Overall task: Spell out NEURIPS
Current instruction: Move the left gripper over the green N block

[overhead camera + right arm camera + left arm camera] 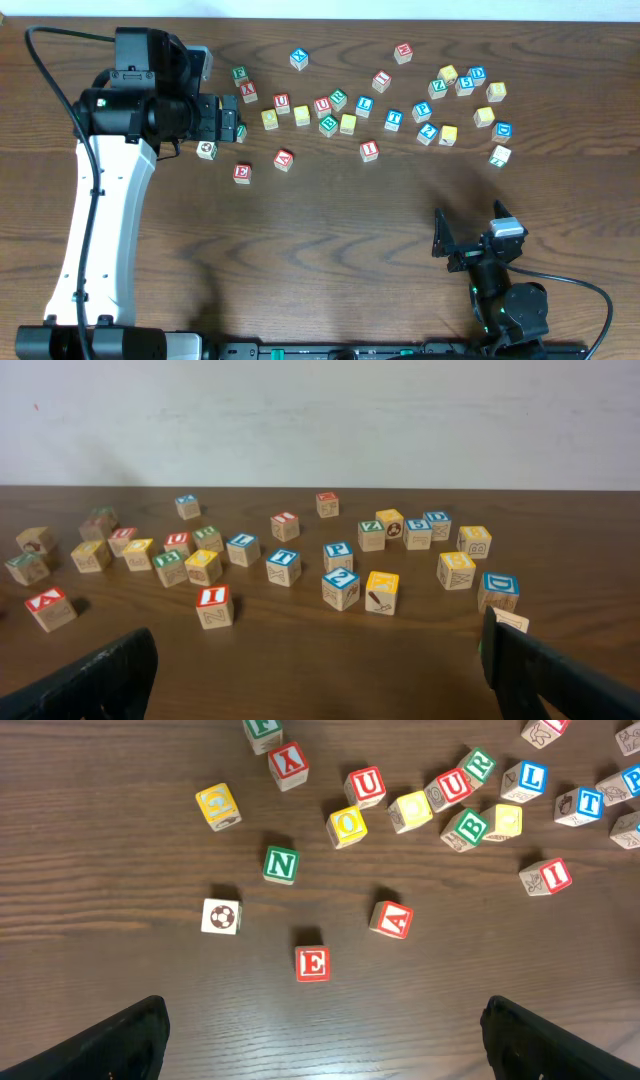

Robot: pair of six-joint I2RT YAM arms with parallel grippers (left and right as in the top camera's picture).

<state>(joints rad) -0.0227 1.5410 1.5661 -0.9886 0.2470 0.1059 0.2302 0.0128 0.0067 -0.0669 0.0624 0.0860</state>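
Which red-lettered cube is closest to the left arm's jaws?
The red E cube, lowest in the left wrist view, alone ahead of the open jaws. The red A cube lies beyond it to the right; other red ones sit farther.

Surface: dark brown wood-grain table (300, 260). Grain runs lengthwise, left to right in overhead view. Finish matte, mild sheen toward far edge in right wrist view. Fills left wrist view edge to edge.
Backdrop: off-white plain wall (320, 420). Rises directly behind table's far edge. Faint smudges, small reddish speck (37, 406) at upper left.
Light: even, diffuse, from above. Shadows on tabletop short, soft-edged.
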